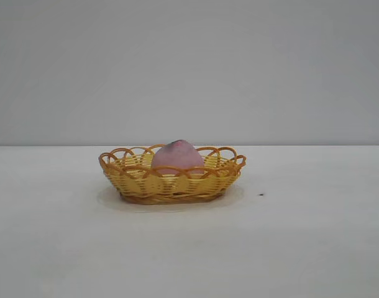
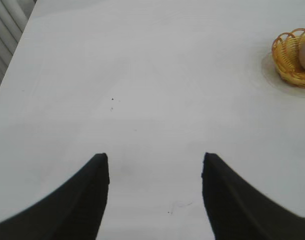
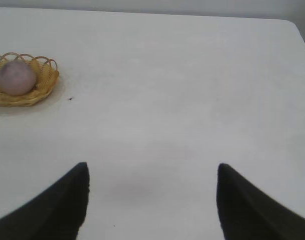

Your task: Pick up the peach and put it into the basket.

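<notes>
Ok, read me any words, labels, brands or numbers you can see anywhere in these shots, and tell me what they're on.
None: no view shows any readable text.
The peach, the wicker basket and the white table are unmarked.
The left gripper and right gripper, both open over bare table away from the basket, show plain black jaws with no lettering.

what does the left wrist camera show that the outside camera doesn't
Only the left wrist view shows the left gripper, open over bare white table, and ribbed grey slats past the table edge. Only the exterior view shows the whole yellow-orange woven wicker basket side-on and the grey wall. Both show the dusty-pink rounded peach lying inside the basket.
</notes>
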